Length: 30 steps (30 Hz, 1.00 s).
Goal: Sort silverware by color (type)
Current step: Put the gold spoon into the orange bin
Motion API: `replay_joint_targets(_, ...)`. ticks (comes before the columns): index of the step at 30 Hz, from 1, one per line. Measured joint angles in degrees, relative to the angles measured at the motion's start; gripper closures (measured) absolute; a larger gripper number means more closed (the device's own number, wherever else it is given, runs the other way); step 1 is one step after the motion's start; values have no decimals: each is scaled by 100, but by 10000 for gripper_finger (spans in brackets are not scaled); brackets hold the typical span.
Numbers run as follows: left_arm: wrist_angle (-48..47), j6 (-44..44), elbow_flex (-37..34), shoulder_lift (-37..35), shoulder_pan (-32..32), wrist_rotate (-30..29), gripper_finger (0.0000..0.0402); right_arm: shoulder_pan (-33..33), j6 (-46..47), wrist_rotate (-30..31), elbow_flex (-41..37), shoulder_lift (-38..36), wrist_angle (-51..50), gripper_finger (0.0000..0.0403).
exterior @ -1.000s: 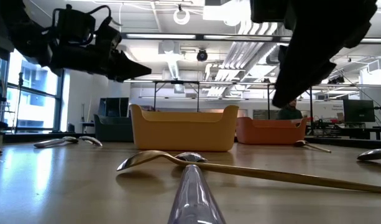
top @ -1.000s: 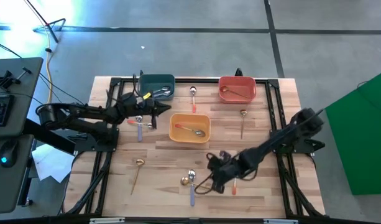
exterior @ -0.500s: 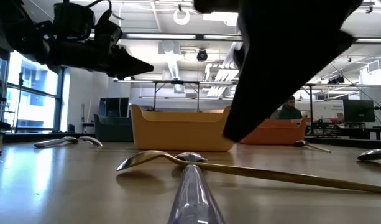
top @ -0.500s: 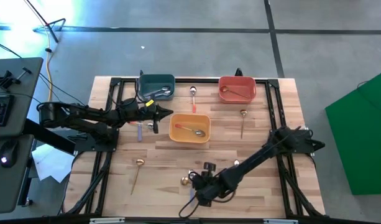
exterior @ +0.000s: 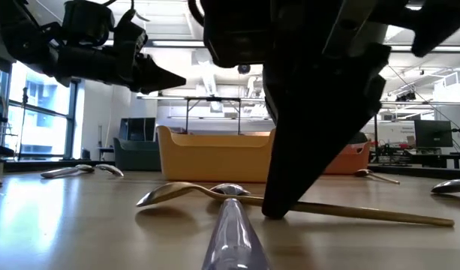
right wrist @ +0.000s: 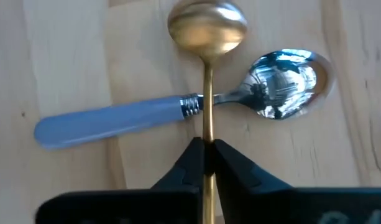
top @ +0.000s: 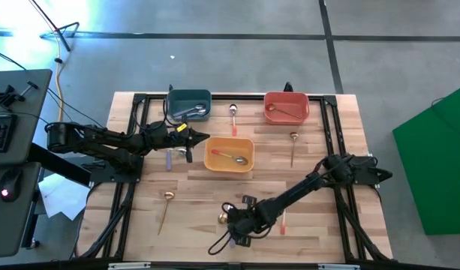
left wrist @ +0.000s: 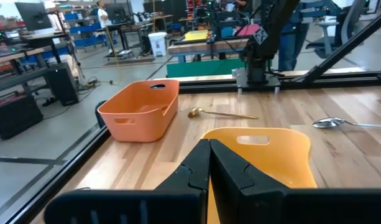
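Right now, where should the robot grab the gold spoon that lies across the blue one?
Probably on the thin handle of the gold spoon, below the crossing, coming straight down. It lies on top of the blue-handled spoon, so it can lift free. The right gripper already pinches that handle.

The high view looks straight down on the whole bench (top: 192,187). The low view sits at bench height, looking level into the room. Both share the yellow bin (top: 229,154). The right wrist view looks closely down on the crossed gold spoon (right wrist: 207,74) and blue-handled spoon (right wrist: 115,118).
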Motion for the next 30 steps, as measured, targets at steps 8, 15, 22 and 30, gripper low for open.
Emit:
replay_joint_targets(8,10,-79,0,0,0,-53,401,-267,-641,-515,-70,-301,-246,397)
replay_joint_targets(15,10,-231,4,0,1,-70,401,-598,-1357,-53,-52,-1262,-826,397)
replay_joint_targets(22,3,-233,4,-1,1,-102,401,-1206,-2092,930,-42,-2579,-2393,398)
replay_joint_targets(30,5,-94,4,0,11,-258,401,-3260,-3833,1429,-323,-4017,-3541,399)
